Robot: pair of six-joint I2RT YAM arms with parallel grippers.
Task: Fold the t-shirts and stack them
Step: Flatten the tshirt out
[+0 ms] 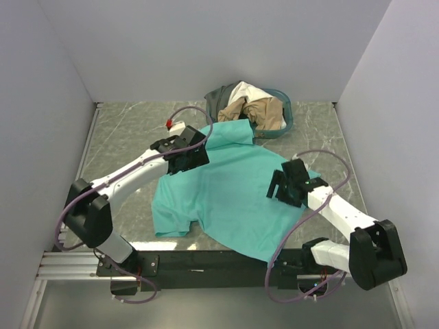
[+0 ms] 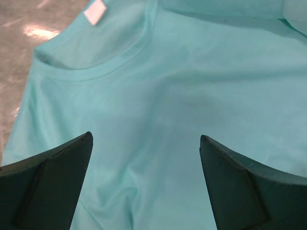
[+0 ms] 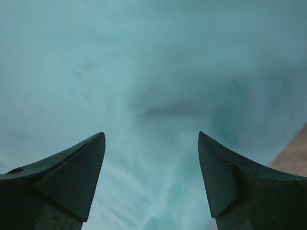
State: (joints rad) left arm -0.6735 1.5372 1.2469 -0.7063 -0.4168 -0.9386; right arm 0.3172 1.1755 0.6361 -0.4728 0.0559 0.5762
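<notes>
Teal t-shirt (image 2: 192,96) w/ plain white neck tag (image 2: 94,11).

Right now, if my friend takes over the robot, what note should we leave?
Left gripper: open, empty, over the teal t-shirt near its collar.
Right gripper: open, empty, over the same shirt's other side.
Cream, tan and grey shirts: heaped in the basket.
Done: teal shirt laid out on the table.
Left: fold it, then fold and stack the rest.
</notes>
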